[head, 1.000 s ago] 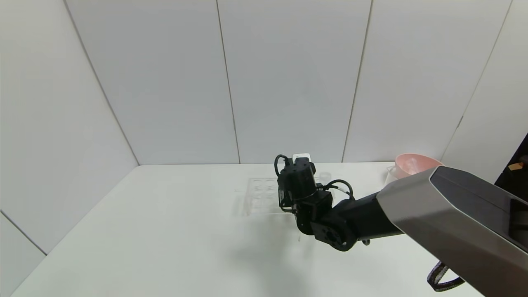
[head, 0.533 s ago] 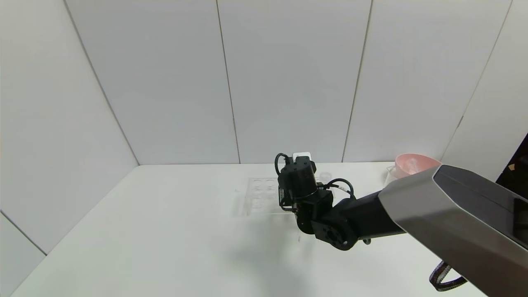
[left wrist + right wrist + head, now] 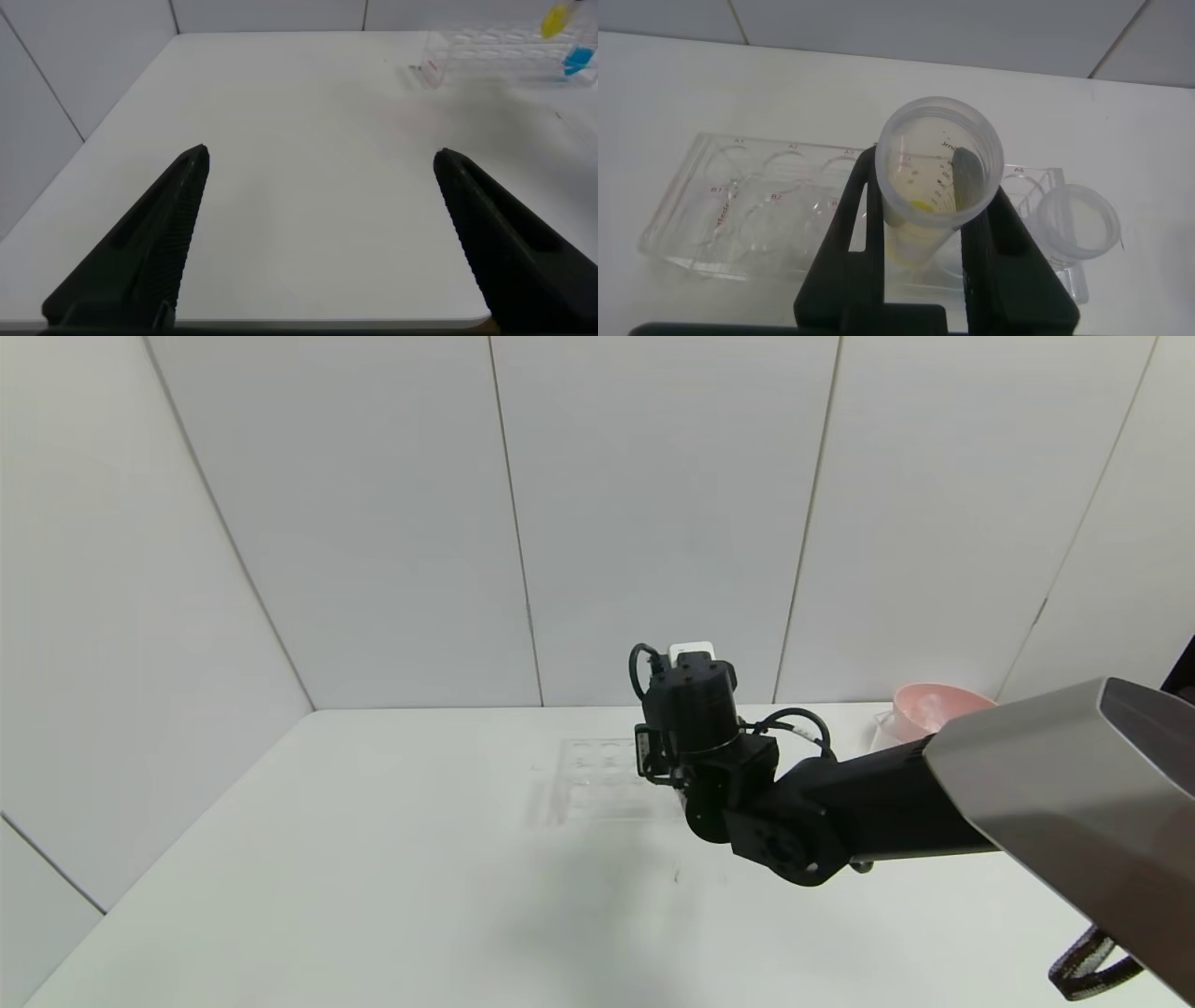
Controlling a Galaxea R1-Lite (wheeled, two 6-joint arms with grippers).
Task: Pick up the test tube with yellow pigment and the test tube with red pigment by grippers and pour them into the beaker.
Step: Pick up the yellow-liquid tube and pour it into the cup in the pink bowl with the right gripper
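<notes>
Right gripper (image 3: 923, 238) jaws clamped on yellow-pigment test tube (image 3: 939, 177), lifted over rack (image 3: 729, 210); next, carry to beaker, tip. Left gripper (image 3: 322, 233) parked, jaws wide.

Even, bright light falls from overhead, washing the white worktop (image 3: 373, 859) and walls almost flat. A soft, diffuse shadow pools on the worktop just near of the right arm (image 3: 840, 812). The clear rack (image 3: 597, 779) nearly vanishes against the white. Up close, the left hand (image 3: 322, 243) blurs slightly, and wall seams bow outward toward the edges.
</notes>
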